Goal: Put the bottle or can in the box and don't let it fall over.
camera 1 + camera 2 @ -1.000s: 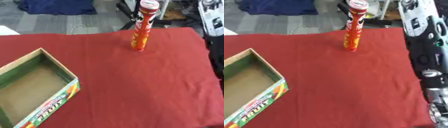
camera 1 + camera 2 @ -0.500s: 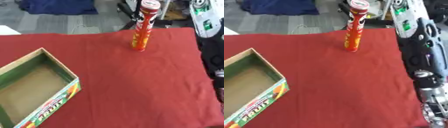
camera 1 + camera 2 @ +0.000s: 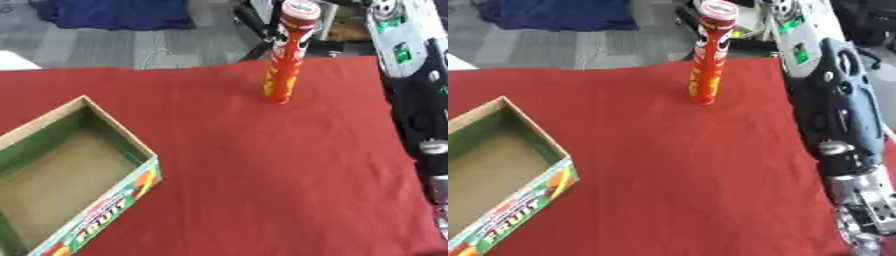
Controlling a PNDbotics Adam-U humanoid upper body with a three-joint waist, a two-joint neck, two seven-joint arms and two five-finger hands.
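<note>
Right hand (image 3: 866,220) raised near the table's far edge, right of the can, fingers not discernible, holding nothing visible | left hand unseen | tall red can (image 3: 287,52) upright near far edge | open box (image 3: 66,170) at left edge, empty | advice: grasp can mid-height, keep vertical.

The can (image 3: 287,55) was red with yellow marks and a red-and-white lid. The cloth (image 3: 262,165) was plain red. The box (image 3: 79,175) was green, brown inside, its side printed red, orange and white.
</note>
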